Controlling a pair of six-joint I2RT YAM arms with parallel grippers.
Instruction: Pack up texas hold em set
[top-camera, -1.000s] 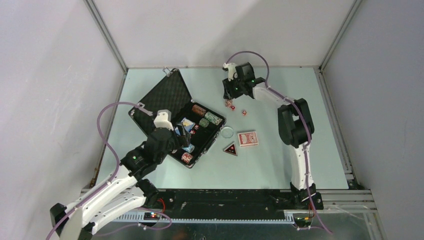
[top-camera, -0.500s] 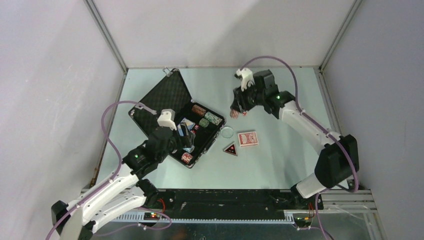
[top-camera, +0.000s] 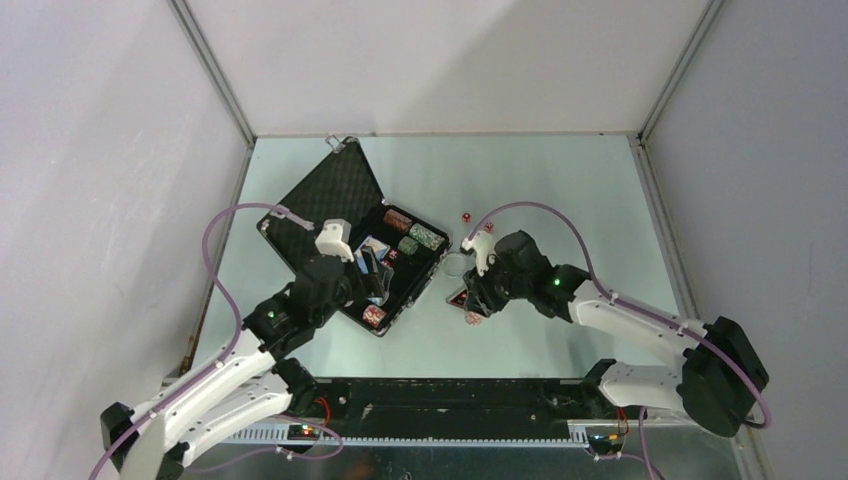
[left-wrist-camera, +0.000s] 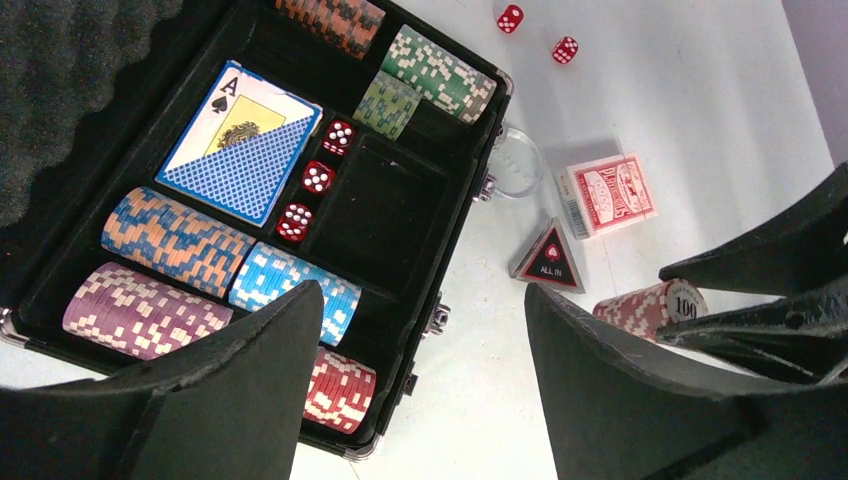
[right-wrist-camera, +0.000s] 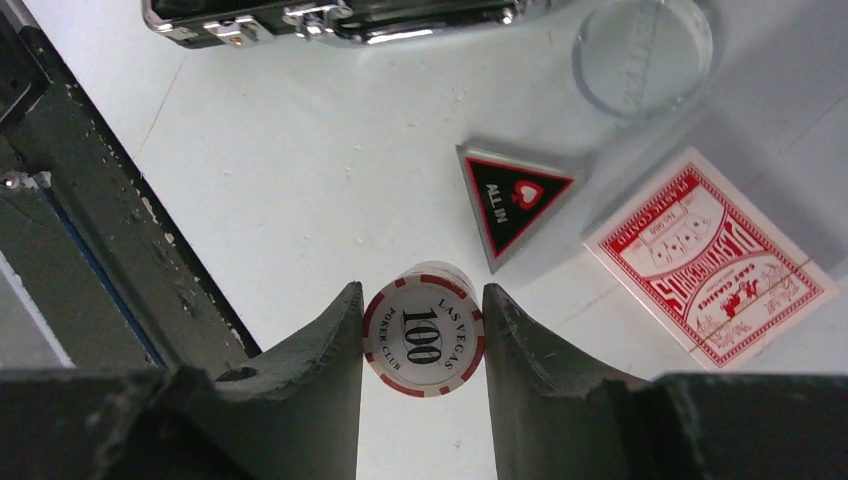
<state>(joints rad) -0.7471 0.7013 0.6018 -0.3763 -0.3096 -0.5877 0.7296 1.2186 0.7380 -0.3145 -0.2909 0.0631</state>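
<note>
The black briefcase (top-camera: 330, 195) lies open at the left. In the left wrist view its tray (left-wrist-camera: 380, 215) holds several chip stacks, a blue card deck (left-wrist-camera: 240, 140) and three red dice (left-wrist-camera: 318, 177). My left gripper (left-wrist-camera: 422, 300) is open and empty above the case's tray. My right gripper (right-wrist-camera: 423, 300) is shut on a red-and-white "100" chip stack (right-wrist-camera: 423, 335) and holds it above the table, just in front of the black-red triangle (right-wrist-camera: 510, 195). The red deck (right-wrist-camera: 708, 255) lies right of the triangle.
A clear round disc (right-wrist-camera: 645, 50) lies by the case's latched edge (right-wrist-camera: 330, 15). Two loose red dice (top-camera: 466, 216) (top-camera: 489, 228) lie on the table beyond the right arm. The table's dark front edge (right-wrist-camera: 110, 230) is close to the right gripper.
My right arm has swung from the far side by the loose dice toward the near edge, carrying the chip stack, and now covers the red deck in the top view. The left arm has barely moved.
</note>
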